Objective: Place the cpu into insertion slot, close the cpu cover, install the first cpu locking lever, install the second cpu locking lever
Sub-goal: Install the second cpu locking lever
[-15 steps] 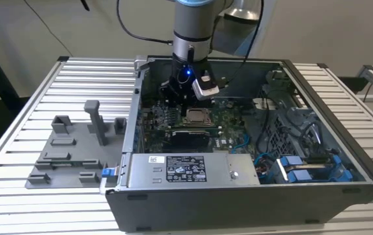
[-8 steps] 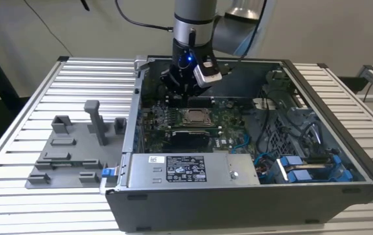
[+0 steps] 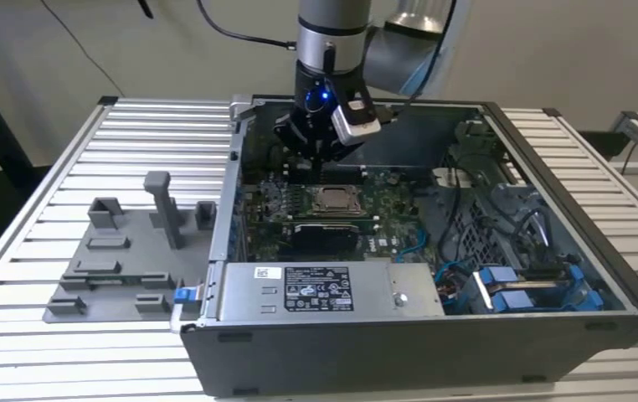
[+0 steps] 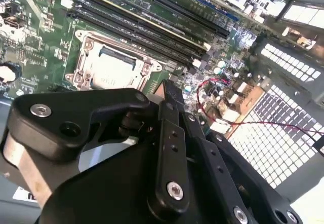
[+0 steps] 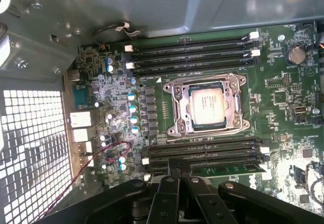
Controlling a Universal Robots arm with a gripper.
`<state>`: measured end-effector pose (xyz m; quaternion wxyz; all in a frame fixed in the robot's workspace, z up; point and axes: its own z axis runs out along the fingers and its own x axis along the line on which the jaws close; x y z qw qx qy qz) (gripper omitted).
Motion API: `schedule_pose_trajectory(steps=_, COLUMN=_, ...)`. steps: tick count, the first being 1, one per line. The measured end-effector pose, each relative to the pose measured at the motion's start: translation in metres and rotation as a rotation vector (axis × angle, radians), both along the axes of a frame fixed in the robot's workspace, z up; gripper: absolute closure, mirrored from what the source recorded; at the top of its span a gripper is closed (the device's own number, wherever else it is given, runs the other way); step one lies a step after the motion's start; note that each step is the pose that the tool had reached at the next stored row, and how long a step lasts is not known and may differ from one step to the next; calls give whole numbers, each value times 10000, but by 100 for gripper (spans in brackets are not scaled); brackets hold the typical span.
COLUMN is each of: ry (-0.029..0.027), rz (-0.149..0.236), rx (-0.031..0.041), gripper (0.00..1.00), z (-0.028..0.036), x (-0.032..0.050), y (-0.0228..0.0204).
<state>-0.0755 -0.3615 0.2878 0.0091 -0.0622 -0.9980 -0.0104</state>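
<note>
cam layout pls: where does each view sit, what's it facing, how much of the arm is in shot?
Exterior view: off-arm, above the open case, looking down; arm and pincer over the motherboard.
First wrist view: on the arm, facing the cpu under its cpu cover; black pincer links in shot.
Second wrist view: on the arm, oblique; linkage fills the foreground.
Shared: the cpu shows in both wrist views.

Pincer [image 4: 169, 89] body hides part of cpu cover [image 4: 109, 64] in second wrist view; fingertip gap closed; locking levers too small to distinguish.

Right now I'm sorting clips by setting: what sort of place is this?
Probably a robotics test bench for PC assembly: an open computer case on a slatted aluminium table, the cpu seated on its green motherboard.
</note>
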Motion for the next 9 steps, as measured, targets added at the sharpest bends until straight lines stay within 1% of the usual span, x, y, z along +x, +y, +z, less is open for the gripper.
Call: schedule_pose_trajectory(steps=9, ry=1, rz=0, rx=-1, gripper=89, z=4, x=0, y=0)
